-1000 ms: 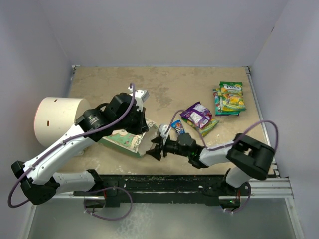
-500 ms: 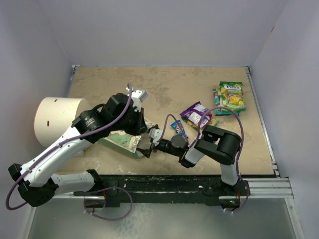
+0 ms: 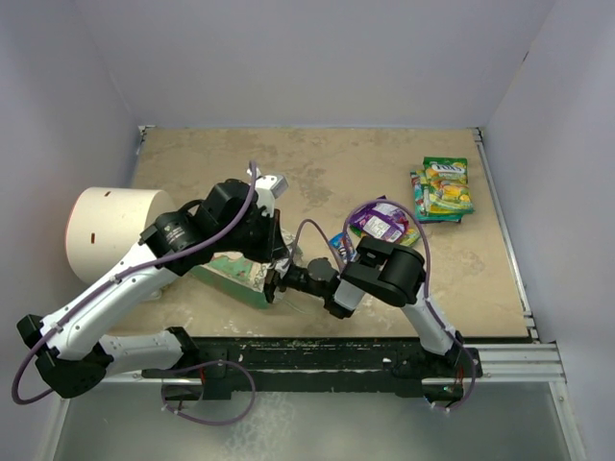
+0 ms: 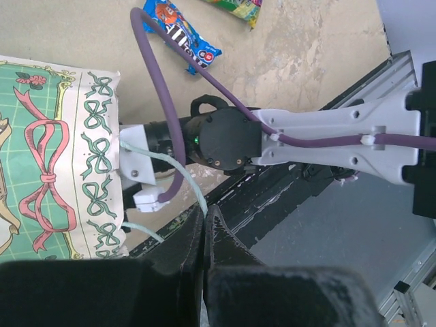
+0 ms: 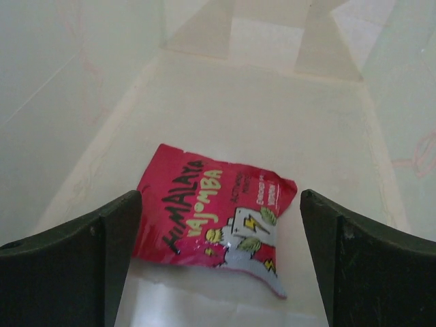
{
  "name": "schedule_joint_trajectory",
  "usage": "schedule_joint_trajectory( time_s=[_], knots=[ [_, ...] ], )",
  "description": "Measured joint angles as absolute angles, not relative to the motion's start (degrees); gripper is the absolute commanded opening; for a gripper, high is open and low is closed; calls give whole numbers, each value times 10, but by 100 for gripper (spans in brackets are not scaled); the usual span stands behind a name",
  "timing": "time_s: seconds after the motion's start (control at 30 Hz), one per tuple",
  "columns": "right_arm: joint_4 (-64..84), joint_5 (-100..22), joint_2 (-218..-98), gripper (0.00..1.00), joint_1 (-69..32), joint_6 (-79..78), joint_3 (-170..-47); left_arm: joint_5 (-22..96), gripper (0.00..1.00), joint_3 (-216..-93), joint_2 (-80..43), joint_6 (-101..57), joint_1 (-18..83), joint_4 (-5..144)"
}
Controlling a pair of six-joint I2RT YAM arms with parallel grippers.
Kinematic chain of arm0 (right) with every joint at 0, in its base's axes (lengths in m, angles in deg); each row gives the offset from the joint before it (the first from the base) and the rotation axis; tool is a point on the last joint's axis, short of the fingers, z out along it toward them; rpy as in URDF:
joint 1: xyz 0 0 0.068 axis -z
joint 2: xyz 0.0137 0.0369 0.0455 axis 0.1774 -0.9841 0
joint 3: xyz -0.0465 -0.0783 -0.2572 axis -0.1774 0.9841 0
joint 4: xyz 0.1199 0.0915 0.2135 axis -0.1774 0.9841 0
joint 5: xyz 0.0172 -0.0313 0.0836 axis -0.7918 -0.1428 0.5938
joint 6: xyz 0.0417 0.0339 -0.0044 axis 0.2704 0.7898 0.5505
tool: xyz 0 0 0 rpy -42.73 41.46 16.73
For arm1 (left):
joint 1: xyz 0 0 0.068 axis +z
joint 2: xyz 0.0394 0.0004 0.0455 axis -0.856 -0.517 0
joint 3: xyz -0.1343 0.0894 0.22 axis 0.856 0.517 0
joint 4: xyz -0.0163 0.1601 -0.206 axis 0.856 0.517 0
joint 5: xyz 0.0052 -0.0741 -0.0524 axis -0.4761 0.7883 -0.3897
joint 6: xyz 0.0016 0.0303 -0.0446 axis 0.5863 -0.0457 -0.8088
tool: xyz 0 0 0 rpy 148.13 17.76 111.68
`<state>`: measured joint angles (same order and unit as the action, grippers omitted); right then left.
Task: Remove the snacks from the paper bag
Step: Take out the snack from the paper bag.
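The paper bag point(image 3: 231, 271) lies on its side, its mouth to the right; the left wrist view shows its cream printed front point(image 4: 61, 157). My left gripper point(image 3: 276, 247) is shut on the bag's string handle point(image 4: 194, 184), jaws pressed together point(image 4: 204, 216). My right gripper point(image 3: 273, 285) is open and reaches into the bag's mouth. In the right wrist view, a red packet point(image 5: 214, 218) lies on the bag's pale inner floor between my open fingers point(image 5: 92, 262). Outside lie a purple packet point(image 3: 381, 220), green-yellow packets point(image 3: 444, 186) and a blue bar point(image 4: 180, 35).
A large white cylinder point(image 3: 109, 229) stands left of the bag, beside the left arm. The right arm point(image 3: 384, 272) is folded across the middle of the table near the front rail point(image 3: 317, 351). Grey walls enclose the table on three sides.
My right gripper has moved left from beside the bag into its mouth, and the right arm has folded in. My left gripper kept its hold on the handle.
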<state>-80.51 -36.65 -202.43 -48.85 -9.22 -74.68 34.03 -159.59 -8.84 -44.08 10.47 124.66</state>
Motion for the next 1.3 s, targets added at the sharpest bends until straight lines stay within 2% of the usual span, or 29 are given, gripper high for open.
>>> schedule_joint_trajectory(
  time_s=[0.13,0.43,0.67,0.9,1.3],
  knots=[
    [-810,-376,-2052,94,-488,-85,-774,346,0,-1596,-89,-441,105,1247],
    [-830,-426,-2078,61,-489,-83,-762,343,0,-1595,-80,-442,105,1247],
    [-834,-429,-2057,46,-489,-84,-730,328,0,-1583,-52,-447,105,1251],
    [-826,-429,-2027,40,-489,-83,-700,318,0,-1578,-46,-456,105,1256],
    [-825,-434,-1907,34,-489,-80,-625,305,0,-1578,-48,-457,105,1249]
  ],
)
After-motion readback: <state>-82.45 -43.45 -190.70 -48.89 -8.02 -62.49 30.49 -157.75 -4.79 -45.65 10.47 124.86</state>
